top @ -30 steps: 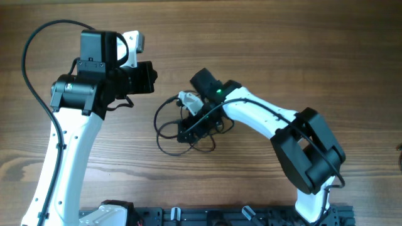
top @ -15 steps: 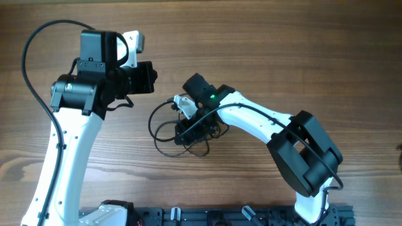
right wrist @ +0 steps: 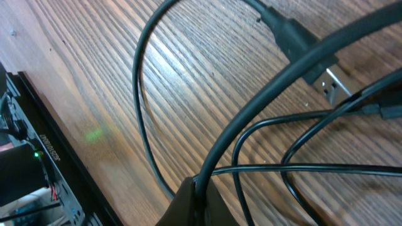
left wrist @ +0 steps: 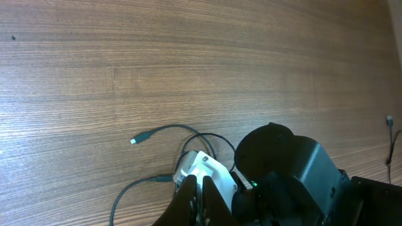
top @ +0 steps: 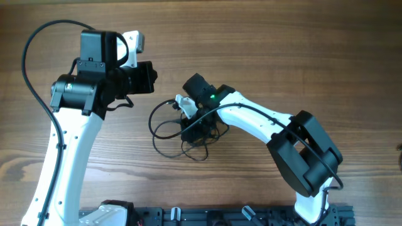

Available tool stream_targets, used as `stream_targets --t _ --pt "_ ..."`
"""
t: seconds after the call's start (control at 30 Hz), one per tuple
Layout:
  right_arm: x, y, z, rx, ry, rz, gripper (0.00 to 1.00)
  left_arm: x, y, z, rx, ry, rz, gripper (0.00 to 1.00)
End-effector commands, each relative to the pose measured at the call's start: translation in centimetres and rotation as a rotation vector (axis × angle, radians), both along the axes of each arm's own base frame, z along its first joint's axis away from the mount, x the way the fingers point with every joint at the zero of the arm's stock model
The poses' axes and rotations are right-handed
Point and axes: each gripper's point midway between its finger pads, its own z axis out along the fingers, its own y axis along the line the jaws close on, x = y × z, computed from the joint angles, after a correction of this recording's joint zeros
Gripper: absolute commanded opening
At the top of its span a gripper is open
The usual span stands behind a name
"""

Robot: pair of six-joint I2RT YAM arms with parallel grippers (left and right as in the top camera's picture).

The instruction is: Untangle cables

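Right tool (right wrist: 198,190) tight around one cable (right wrist: 251,105)

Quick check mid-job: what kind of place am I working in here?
Probably a robotics lab bench, not a home: a wooden table, the left arm and right arm rising from a black rail at its edge, and thin tangled cables as the workpiece.

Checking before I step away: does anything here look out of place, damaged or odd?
Nothing looks damaged or spilled. The cables lie in a tangle of crossing loops in the middle of the table, which is the job itself. The right gripper is shut on one strand.
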Motion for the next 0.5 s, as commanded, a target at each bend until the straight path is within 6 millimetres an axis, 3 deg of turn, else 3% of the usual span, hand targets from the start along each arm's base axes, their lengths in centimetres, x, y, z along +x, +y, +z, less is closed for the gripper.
stream_targets --t 0.0,0.1,0.33,0.47 --pt "0.0 -0.2 0.7 -0.004 0.022 -0.02 0.04 -0.1 -0.1 0.4 0.007 -0.02 -0.019 0.05" --pt "0.6 -0.9 3.9 0.005 0.011 -0.04 0.04 -0.1 -0.1 0.4 0.007 -0.019 -0.019 0.05" --pt "2.6 -2.9 17.8 0.122 -0.272 -0.06 0.04 -0.8 -0.9 0.4 -0.036 0.007 -0.052 0.06" --pt "2.7 -4.4 23.4 0.167 -0.443 -0.1 0.04 -1.5 -2.0 0.7 -0.096 0.026 -0.097 0.11"
